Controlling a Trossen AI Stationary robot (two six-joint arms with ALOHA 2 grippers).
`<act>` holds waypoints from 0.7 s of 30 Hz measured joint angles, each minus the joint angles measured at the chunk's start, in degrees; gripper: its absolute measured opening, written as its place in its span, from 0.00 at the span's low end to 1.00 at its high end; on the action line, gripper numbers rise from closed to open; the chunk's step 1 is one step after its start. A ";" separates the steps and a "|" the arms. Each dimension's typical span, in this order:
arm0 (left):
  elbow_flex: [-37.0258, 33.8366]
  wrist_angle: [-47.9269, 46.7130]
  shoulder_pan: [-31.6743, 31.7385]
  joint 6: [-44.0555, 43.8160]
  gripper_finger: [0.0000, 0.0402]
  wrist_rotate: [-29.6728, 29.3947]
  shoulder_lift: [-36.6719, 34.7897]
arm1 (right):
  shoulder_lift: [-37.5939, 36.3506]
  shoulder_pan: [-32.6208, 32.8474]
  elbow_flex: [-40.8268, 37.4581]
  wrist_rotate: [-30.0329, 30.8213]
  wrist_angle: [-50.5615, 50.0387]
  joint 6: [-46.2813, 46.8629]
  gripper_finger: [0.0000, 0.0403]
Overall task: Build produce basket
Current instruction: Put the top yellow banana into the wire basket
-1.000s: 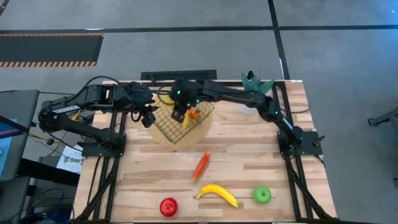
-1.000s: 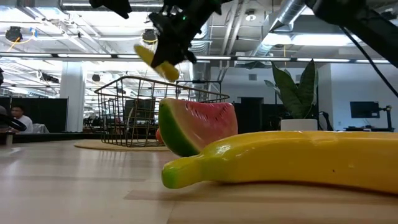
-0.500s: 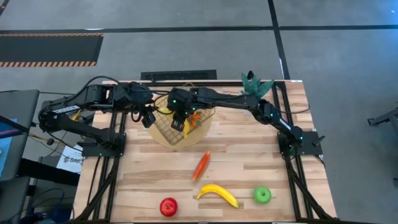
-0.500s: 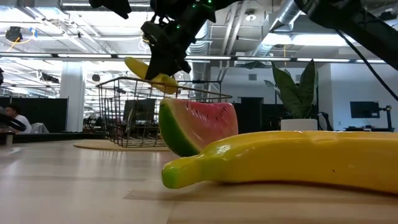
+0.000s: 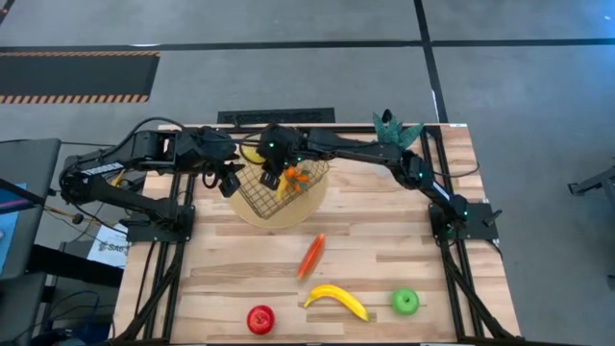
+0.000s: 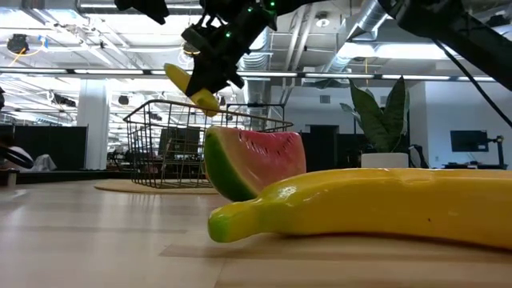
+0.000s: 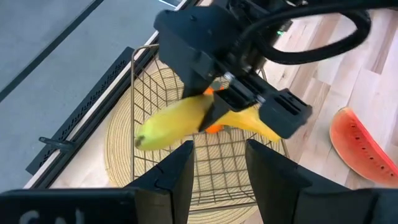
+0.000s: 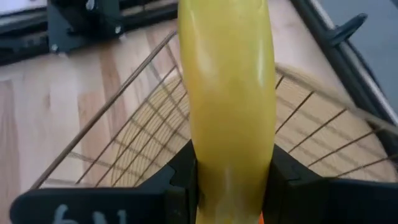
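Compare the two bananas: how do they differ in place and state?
The held banana is in the air above the basket, clamped by the right gripper; the other banana lies free on the table. The held banana is at the far end of the table, the other near the front edge, between the red apple and the green apple. Both are yellow.
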 joint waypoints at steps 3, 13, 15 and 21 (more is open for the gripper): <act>0.00 0.00 0.00 -0.05 0.33 -0.01 0.00 | 0.00 -0.53 0.00 2.16 0.12 0.06 0.28; 0.00 0.00 0.00 -0.18 0.33 -0.03 0.00 | -0.02 -0.95 -2.04 5.60 -2.58 1.31 0.28; 0.00 0.01 0.00 -0.20 0.33 -0.03 0.00 | 0.07 -1.05 -3.29 5.97 -2.51 1.32 0.28; 0.00 0.00 -0.01 -0.27 0.33 -0.03 0.00 | 0.15 -1.81 -5.92 6.06 -3.03 1.76 0.28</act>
